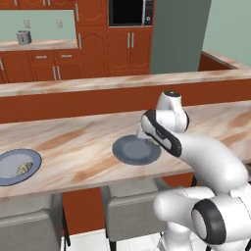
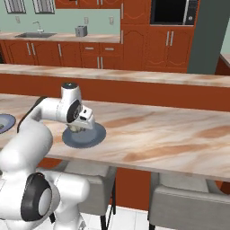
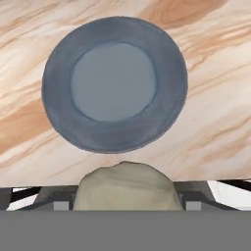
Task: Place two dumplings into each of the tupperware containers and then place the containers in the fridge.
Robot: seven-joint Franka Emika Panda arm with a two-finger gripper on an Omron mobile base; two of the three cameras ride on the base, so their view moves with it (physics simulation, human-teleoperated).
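Note:
A tan pleated dumpling [image 3: 125,186] sits between my fingers in the hand view, and my gripper [image 3: 125,203] is shut on it. The gripper [image 2: 79,128] hangs just above a round blue-grey plate [image 3: 59,93], whose centre is bare, on the marble counter [image 2: 148,134]. Another dumpling [image 1: 23,169] lies on a second blue-grey plate [image 1: 10,177] at the counter's left end. The fridge and the tupperware containers are out of view.
A raised marble ledge [image 1: 98,84] runs behind the counter. Grey chairs [image 1: 130,208] are tucked under its front edge. Wooden cabinets [image 2: 103,56], a microwave [image 2: 173,11], a toaster [image 2: 81,30] and a sink [image 2: 36,34] line the back wall.

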